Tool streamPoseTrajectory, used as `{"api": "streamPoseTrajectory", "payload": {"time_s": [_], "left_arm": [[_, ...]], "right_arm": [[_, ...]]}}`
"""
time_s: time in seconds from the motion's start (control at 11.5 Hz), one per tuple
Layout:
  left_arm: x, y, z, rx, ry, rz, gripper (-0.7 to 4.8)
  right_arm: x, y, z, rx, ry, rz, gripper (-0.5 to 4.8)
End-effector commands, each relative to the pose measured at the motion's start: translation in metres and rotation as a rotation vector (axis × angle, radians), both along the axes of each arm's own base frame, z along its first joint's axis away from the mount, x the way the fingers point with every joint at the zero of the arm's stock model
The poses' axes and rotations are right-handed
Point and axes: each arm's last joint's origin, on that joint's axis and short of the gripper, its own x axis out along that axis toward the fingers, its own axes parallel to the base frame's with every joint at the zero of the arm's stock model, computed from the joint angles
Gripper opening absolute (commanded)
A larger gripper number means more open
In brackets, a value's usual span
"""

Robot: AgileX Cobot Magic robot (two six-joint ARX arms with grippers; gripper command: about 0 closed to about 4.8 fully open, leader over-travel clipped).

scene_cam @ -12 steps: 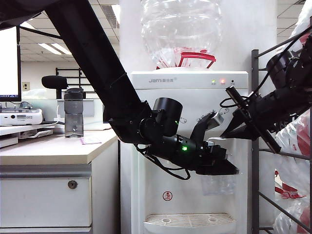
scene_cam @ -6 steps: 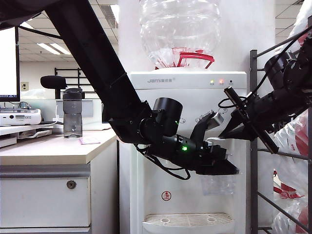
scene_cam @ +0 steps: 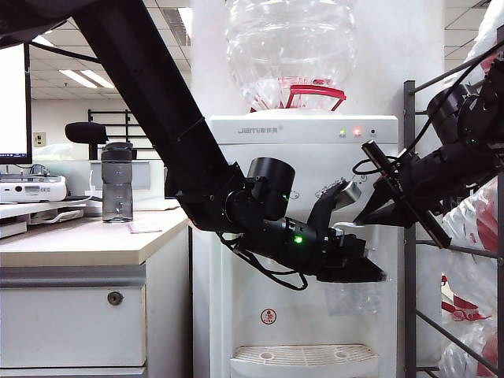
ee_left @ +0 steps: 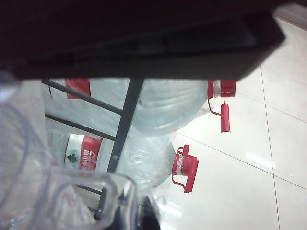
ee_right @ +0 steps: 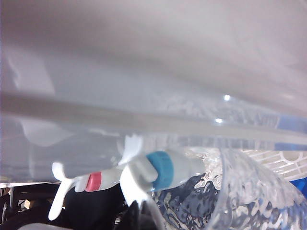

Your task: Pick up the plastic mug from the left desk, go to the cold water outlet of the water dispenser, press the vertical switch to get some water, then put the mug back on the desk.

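We see left gripper (scene_cam: 358,272) clamped on mug (scene_cam: 351,298) under blue-banded tap (ee_right: 160,171); right gripper (scene_cam: 364,216) closed, beside dispenser (scene_cam: 307,236).

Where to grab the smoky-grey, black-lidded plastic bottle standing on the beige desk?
Grip the smoky-grey bottle by its straight round body below the black lid, coming level from the white water dispenser side: it stands upright, open there. Both grippers are at the dispenser: left gripper holds the clear dimpled mug, right gripper shut.

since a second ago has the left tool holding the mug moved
No. The left tool sits at the same spot against the water dispenser, plastic mug hanging below it.
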Motion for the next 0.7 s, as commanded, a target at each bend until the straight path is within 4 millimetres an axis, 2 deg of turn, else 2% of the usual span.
{"api": "streamPoseTrajectory", "payload": {"time_s": [0.09, 0.7], "left_arm": [[0.0006, -0.0016, 0.007, -0.022, -0.034, -0.009, -0.06], [0.0007, -0.0016, 0.007, -0.021, -0.034, -0.007, -0.06]], "right_arm": [[-0.0038, 0.0026, -0.0111, -0.023, 0.079, 0.0, -0.05], [-0.0041, 0.0029, -0.0121, -0.065, 0.049, 0.027, -0.05]]}}
